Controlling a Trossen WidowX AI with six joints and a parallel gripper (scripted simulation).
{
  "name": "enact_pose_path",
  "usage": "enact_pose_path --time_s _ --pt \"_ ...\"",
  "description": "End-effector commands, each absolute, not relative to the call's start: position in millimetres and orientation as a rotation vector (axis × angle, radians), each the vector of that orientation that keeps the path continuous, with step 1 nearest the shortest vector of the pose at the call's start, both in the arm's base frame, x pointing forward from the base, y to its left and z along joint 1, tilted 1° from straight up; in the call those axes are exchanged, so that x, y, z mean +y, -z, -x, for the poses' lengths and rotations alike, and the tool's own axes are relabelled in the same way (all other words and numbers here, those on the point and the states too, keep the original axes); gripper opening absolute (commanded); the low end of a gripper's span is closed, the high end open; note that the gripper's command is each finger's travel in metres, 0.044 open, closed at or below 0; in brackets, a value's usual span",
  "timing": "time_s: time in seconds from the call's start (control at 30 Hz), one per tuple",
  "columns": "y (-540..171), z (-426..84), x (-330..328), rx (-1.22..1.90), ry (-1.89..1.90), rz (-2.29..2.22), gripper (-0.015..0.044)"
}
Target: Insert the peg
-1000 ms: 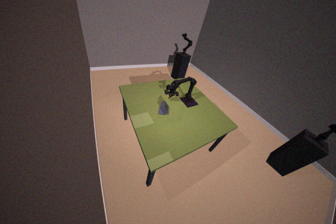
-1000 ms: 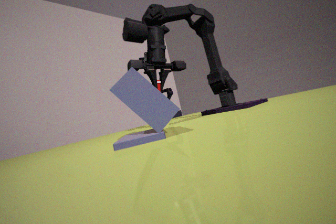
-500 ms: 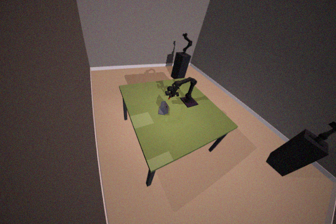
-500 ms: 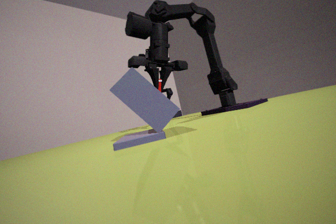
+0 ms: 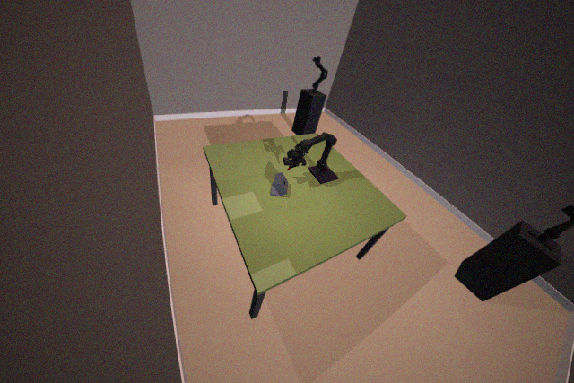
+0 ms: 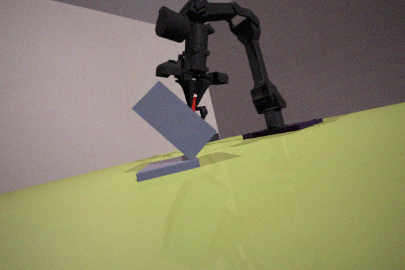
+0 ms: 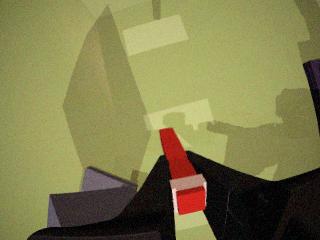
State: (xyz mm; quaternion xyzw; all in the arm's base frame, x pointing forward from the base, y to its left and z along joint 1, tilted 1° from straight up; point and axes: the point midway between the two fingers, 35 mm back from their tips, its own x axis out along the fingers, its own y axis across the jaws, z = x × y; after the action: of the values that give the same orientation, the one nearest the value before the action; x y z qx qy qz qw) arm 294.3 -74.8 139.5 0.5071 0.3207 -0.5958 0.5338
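Red and white, the peg (image 5: 289,169) (image 6: 194,102) (image 7: 180,162) is pinched in the gripper (image 5: 290,166) (image 6: 193,105) (image 7: 175,159), near the panel (image 5: 280,182) (image 6: 173,118) (image 7: 95,202), at its one o'clock in the exterior view; tilt and square it before pushing.

Panel (image 5: 279,185) (image 6: 174,119) (image 7: 93,205) and arm (image 5: 326,152) (image 6: 255,54) on table (image 5: 296,225) (image 6: 261,214) (image 7: 240,60).

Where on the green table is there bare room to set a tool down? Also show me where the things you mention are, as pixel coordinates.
The widest bare stretch of the table (image 5: 319,221) runs from the sloped panel (image 5: 279,185) (image 6: 173,118) and the arm's base plate (image 5: 330,178) (image 6: 311,124) to the table edge nearest the top camera. It's crowded around the gripper (image 5: 288,165) (image 6: 193,107) (image 7: 176,160), beside the panel.
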Motion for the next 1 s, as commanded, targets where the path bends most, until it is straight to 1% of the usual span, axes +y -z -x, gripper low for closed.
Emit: enact_pose_path --time_s 0.0,0.97 --pt "-140.1 -295.9 -72.4 0.763 1.401 -1.179 0.0000" --pt "-143.5 -307.2 -43.8 0.771 1.249 -0.975 0.0000"
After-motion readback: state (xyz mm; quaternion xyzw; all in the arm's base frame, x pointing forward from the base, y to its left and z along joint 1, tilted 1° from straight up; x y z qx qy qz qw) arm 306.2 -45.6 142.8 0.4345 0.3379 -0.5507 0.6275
